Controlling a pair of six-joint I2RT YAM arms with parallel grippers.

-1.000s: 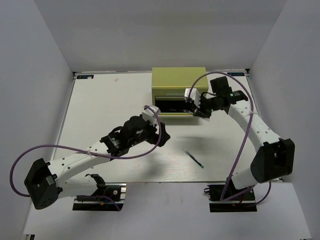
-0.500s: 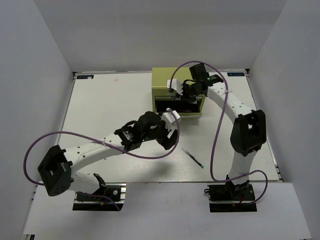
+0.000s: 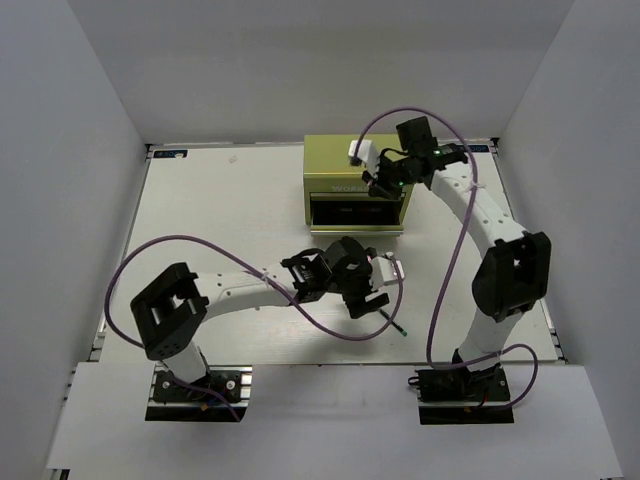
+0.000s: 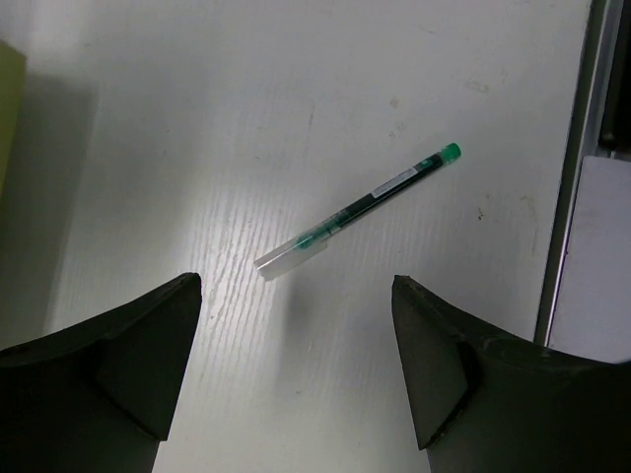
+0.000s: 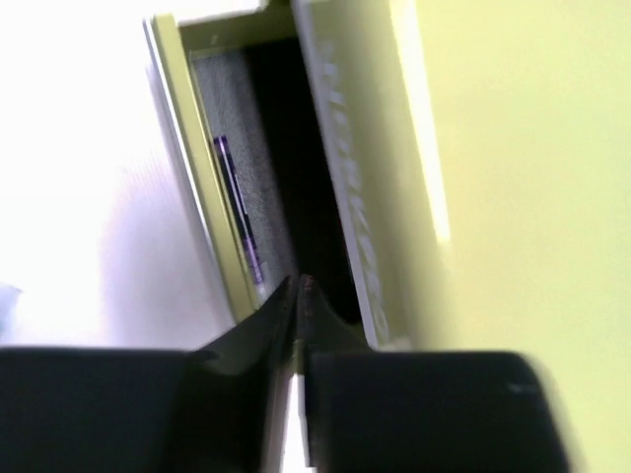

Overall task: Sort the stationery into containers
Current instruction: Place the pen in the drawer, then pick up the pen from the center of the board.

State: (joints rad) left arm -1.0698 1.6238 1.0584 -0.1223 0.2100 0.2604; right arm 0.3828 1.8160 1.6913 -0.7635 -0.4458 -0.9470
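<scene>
**Me:** My left gripper (image 4: 296, 294) is spread wide with nothing between its fingers (image 4: 128, 365). It hangs over the green pen (image 4: 355, 209).

**You:** Where exactly is that pen?

**Me:** It lies flat on the worktop (image 3: 220, 220), touching neither finger. It lies aslant, its clear cap nearest the gap between my fingers and its green end pointing toward the metal rail (image 4: 570, 197) at the worktop's edge. From above, the pen sits close to the near edge, just beside my left gripper and well apart from the tool chest (image 3: 350, 160).

**You:** And the chest?

**Me:** It stands at the far edge of the worktop, yellow-green, with pale lettering (image 3: 350, 189) on its front. One drawer (image 3: 356, 229) is pulled out toward my bases. I cannot tell which drawer it is. Inside it is dark, with a grey lining (image 5: 229, 108).

**You:** Is anything in it?

**Me:** My right wrist view shows a thin purple streak (image 5: 237, 212) lying along the lining near the drawer's front wall. It is too blurred for me to name.

**You:** What about your other side?

**Me:** My right gripper (image 5: 299, 291) is closed. Its two fingers are pressed together with only a hairline between them, and I can see nothing held. It is over the chest's front, tips down by the open drawer, though I cannot tell whether they touch it. My right arm (image 3: 485, 215) arches up to the chest, and my left arm (image 3: 250, 285) reaches across the worktop to the pen.
</scene>
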